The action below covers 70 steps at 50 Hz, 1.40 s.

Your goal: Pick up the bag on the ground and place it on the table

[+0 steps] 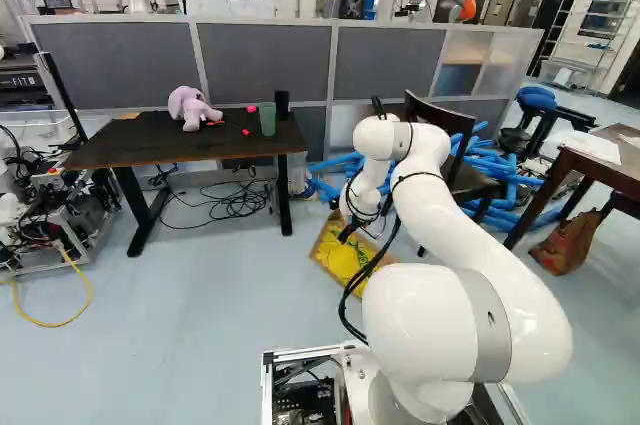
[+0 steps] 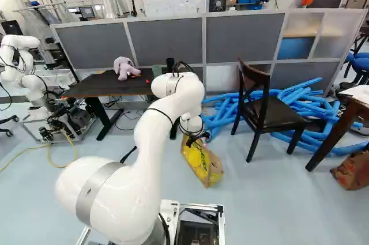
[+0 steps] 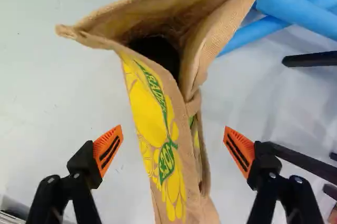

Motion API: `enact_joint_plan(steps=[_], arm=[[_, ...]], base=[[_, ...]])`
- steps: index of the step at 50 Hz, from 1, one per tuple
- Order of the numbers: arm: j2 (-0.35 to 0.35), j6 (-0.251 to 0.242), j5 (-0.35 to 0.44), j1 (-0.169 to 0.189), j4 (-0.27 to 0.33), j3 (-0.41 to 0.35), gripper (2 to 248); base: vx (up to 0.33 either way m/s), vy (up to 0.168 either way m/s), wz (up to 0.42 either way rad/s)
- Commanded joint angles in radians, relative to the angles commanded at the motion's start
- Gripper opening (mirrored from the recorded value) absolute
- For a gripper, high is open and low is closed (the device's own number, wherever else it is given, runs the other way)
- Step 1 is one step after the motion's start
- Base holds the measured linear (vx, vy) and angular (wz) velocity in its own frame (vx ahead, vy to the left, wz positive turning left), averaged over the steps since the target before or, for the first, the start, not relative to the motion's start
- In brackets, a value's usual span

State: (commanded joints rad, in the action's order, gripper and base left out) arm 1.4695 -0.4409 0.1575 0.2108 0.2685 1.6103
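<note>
Low over the floor, my gripper [image 2: 200, 136] is at the top of a tan bag [image 2: 203, 164] with a yellow print. In the left base view the arm partly covers the bag [image 1: 345, 257]. The wrist view shows the gripper [image 3: 172, 151] open wide, one orange pad on each side of the bag [image 3: 158, 124], with gaps between pads and cloth. The bag's mouth gapes ahead of the fingers. A dark table [image 1: 150, 150] stands at the left of the left base view, holding a pink plush toy [image 1: 192, 108] and a green cup [image 1: 267, 119].
A dark chair [image 2: 265, 112] and blue foam tubes [image 2: 308, 98] are right of the bag. Another table [image 1: 610, 160] with a brown bag [image 1: 568, 242] beneath it stands farther right. Cables [image 1: 235, 200] lie under the dark table. Another robot [image 2: 23, 66] is at the left.
</note>
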Motion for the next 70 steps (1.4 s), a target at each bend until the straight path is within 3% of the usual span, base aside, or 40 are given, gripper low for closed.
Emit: enact_joint_plan(steps=[41,61,62,66,67,70], arm=[[0.156,0.0,-0.005,0.007,0.005,0.152,247],[0.168,0.0,-0.005,0.007,0.005,0.164,244],[0.168,0.0,-0.005,0.007,0.005,0.164,208],[0.168,0.0,-0.005,0.007,0.005,0.164,208],[0.168,0.0,-0.005,0.007,0.005,0.164,171],[0.168,0.0,-0.005,0.007,0.005,0.164,171]], base=[[0.0,0.0,0.0],[0.0,0.0,0.0],[0.0,0.0,0.0],[0.0,0.0,0.0],[0.0,0.0,0.0],[0.0,0.0,0.0]])
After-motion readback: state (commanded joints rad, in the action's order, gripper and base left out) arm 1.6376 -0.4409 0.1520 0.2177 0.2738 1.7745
